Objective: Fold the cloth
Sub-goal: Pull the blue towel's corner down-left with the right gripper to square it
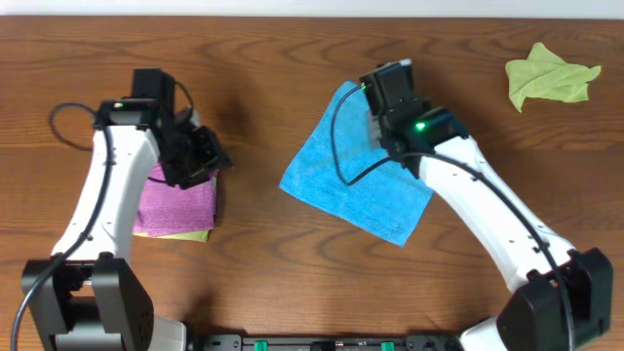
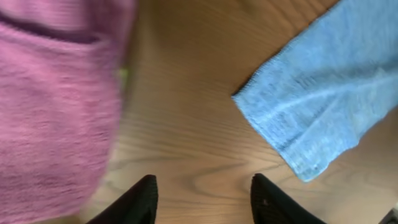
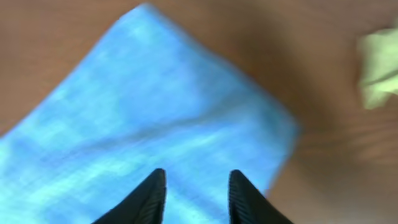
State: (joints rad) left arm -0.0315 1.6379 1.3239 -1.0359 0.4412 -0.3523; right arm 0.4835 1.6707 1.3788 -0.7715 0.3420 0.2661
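The sky-blue cloth (image 1: 343, 180) lies flat on the wooden table, turned like a diamond, right of centre. It also shows in the left wrist view (image 2: 323, 106) and fills the right wrist view (image 3: 143, 124). My right gripper (image 3: 194, 180) is open and empty, hovering over the cloth's far corner; in the overhead view the right wrist (image 1: 390, 93) covers the cloth's right corner. My left gripper (image 2: 203, 186) is open and empty above bare wood between the purple cloth and the blue cloth's left corner; the overhead view shows it (image 1: 207, 151) left of the blue cloth.
A folded purple cloth (image 1: 175, 203) lies on a yellow-green one (image 1: 190, 235) under the left arm, also showing in the left wrist view (image 2: 56, 106). A crumpled yellow-green cloth (image 1: 549, 78) sits at the far right, also in the right wrist view (image 3: 378, 68).
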